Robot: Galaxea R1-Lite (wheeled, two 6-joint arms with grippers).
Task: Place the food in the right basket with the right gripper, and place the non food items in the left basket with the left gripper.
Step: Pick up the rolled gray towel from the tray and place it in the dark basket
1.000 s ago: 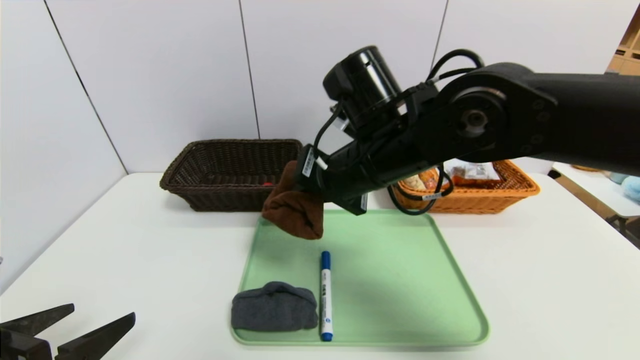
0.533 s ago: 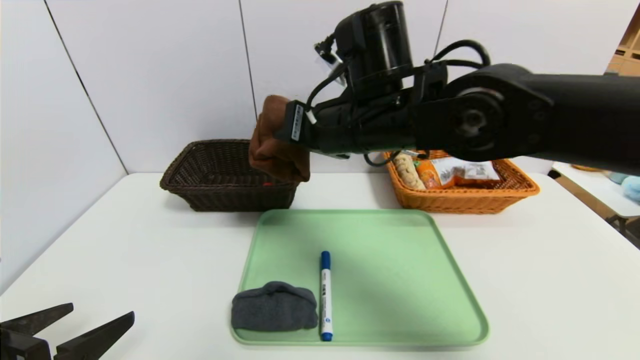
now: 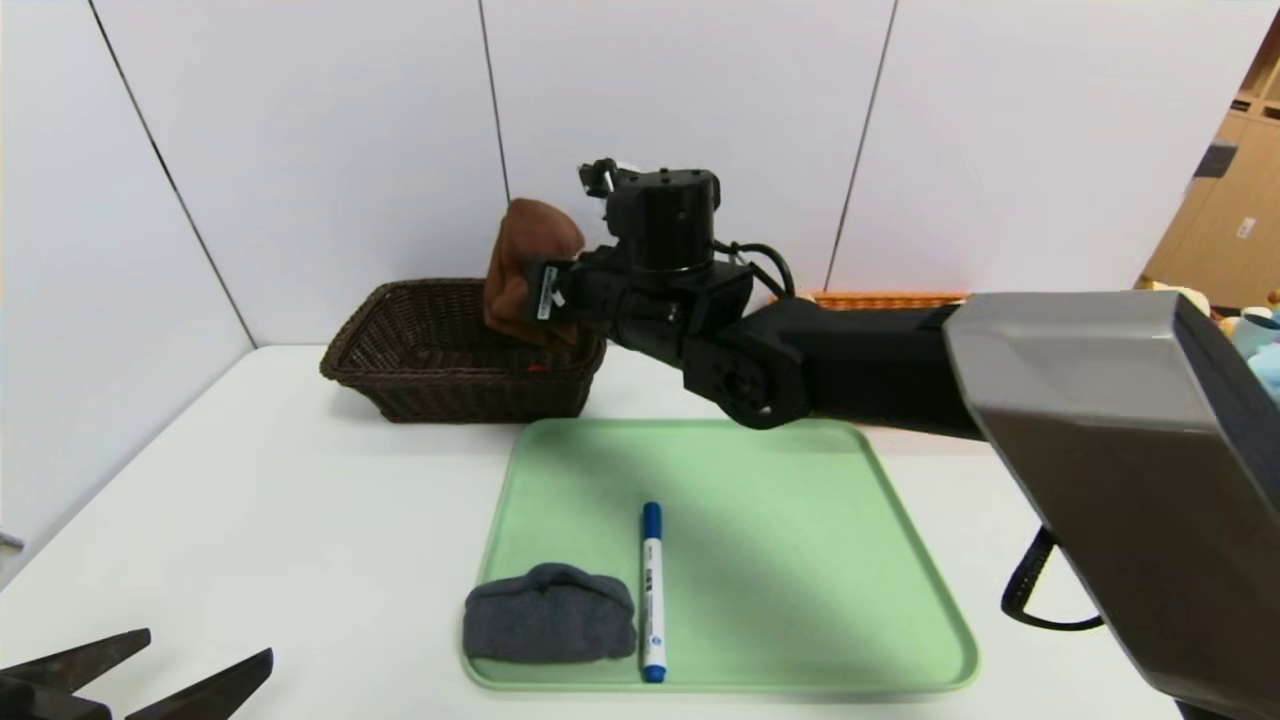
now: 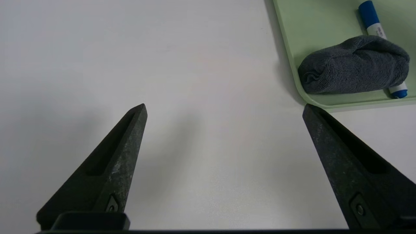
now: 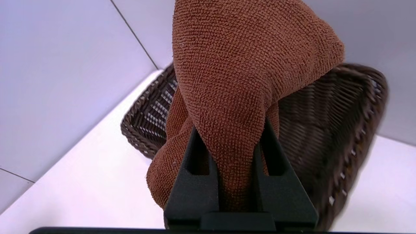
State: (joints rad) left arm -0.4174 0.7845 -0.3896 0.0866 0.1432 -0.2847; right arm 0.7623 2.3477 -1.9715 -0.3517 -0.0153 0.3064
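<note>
- right hand (image 5: 232, 136) is clamped on the brown towel (image 3: 525, 265), held above the dark basket (image 3: 440, 350) at upper centre-left of the head view
- left hand (image 4: 224, 110) gapes wide, empty, at lower left over the counter (image 3: 250, 500)
- grey cloth (image 3: 548, 614) and marker (image 3: 651, 590) lie on the green tray (image 3: 800, 560); orange basket (image 3: 880, 298) mostly hidden behind the arm

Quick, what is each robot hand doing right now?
Left gripper: open, holding nothing, low over the table.
Right gripper: shut on the brown towel, above the dark basket.
</note>
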